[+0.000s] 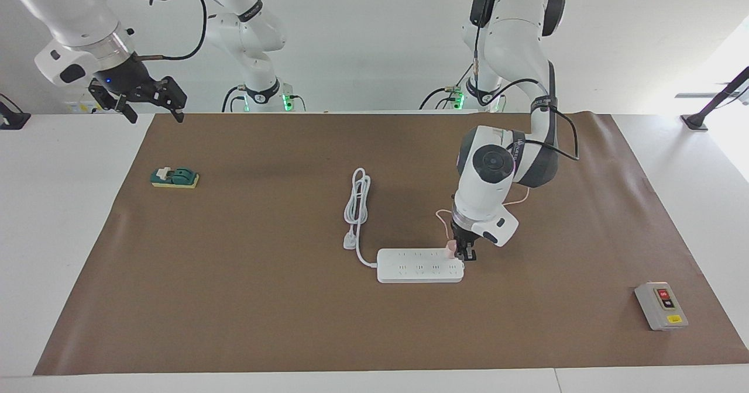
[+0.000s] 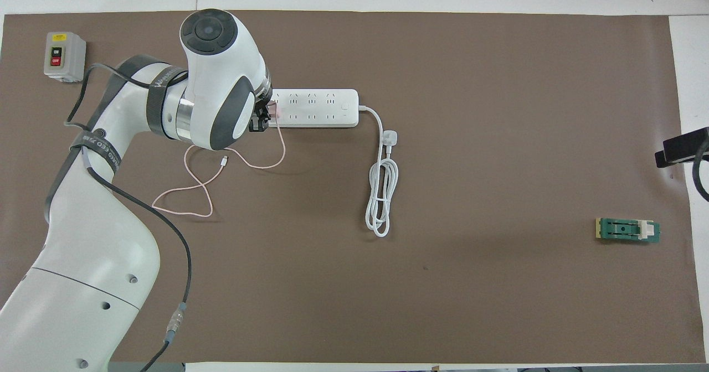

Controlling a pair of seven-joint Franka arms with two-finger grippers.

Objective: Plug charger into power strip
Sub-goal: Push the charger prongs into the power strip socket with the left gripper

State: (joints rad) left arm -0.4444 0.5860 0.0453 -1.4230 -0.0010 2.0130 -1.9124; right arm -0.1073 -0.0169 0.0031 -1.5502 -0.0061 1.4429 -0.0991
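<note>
The white power strip [image 1: 418, 265] [image 2: 316, 108] lies mid-table with its long side across the table. The pale pink charger [image 1: 450, 248] [image 2: 273, 108] stands on the strip's top, at its end toward the left arm and on the socket row nearer to the robots. My left gripper [image 1: 460, 254] [image 2: 266, 115] points down and is shut on the charger. The prongs are hidden. Its thin pink cable [image 1: 442, 220] [image 2: 243, 161] loops on the mat toward the robots. My right gripper [image 1: 153, 110] waits open, raised over the mat's corner at its own end.
The strip's thick white cord [image 1: 357, 206] [image 2: 382, 195] lies coiled nearer to the robots, ending in a white plug. A green switch [image 1: 174, 178] [image 2: 627, 230] sits toward the right arm's end. A grey button box [image 1: 661, 305] [image 2: 63, 56] sits toward the left arm's end.
</note>
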